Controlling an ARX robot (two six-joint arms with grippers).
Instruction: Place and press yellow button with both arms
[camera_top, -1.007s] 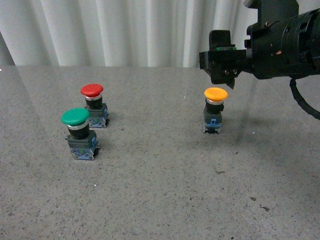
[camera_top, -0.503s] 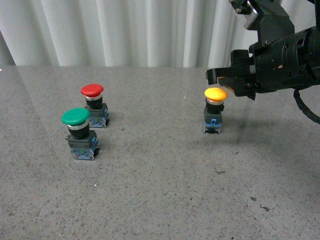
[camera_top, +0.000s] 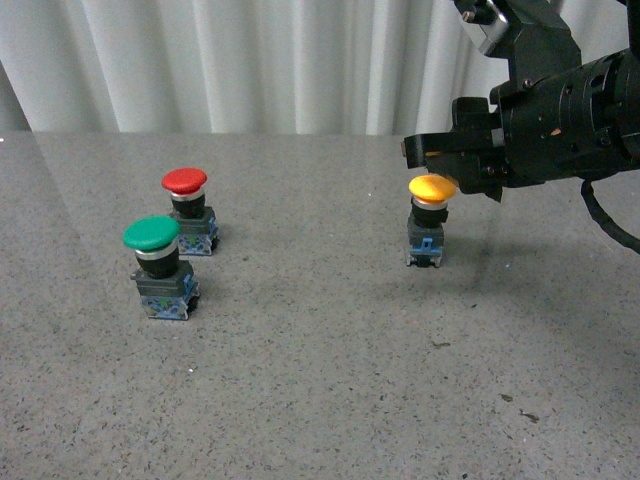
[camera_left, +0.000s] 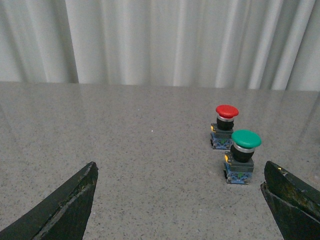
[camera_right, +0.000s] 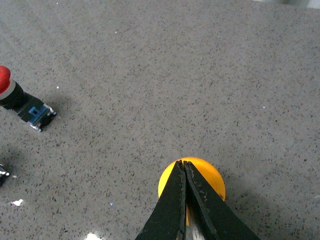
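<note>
1. On the speckled grey table (camera_top: 320, 390) we see the yellow button (camera_top: 431, 189) upright, right of centre: a glossy domed cap, silver collar, black body and blue-marked base. The black right gripper (camera_top: 414, 150) hangs just above the cap; we cannot tell if they touch. The red button (camera_top: 185, 182) and green button (camera_top: 151, 233) stand well apart to the left, before a pleated white curtain (camera_top: 250, 60).
2. The left gripper (camera_left: 180, 170) is spread wide and holds nothing. Its rough black fingers (camera_left: 65, 210) are cut off by the frame.
3. We find the right gripper's jaws pressed together over the yellow cap, hiding its middle and body.
</note>
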